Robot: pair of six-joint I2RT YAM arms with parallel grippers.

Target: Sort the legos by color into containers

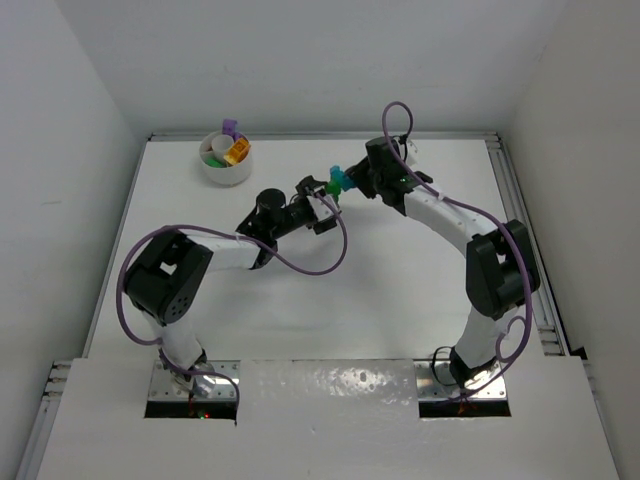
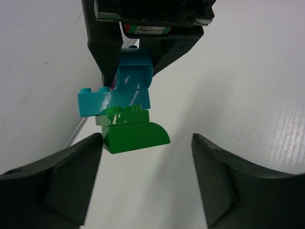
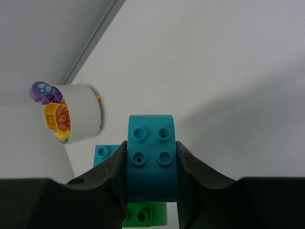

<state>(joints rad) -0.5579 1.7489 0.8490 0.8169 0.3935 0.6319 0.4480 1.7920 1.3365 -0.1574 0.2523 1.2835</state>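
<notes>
I'm reading this as the pull-apart step. The right gripper point(image 3: 151, 164) is clamping the teal brick point(image 3: 151, 143), and the stack is hanging in the air well to the right of the bowl point(image 1: 226, 172) in the top view. A green brick point(image 2: 136, 137) is sticking under the teal. The left gripper point(image 2: 145, 143) is sitting released, jaws either side of the green, one finger just beside it and the other apart.

To do it well I'm aiming to:
- centre the green between the pads
- squeeze the green only, not the teal plate above it
- peel with a tilt rather than a straight tug

The curved green face is looking slippery, I'd guess. The green belongs in the bowl's green section.

Writing: I'm reading none. There are only printed patterns on the orange and purple pieces in the bowl, no letters.
</notes>
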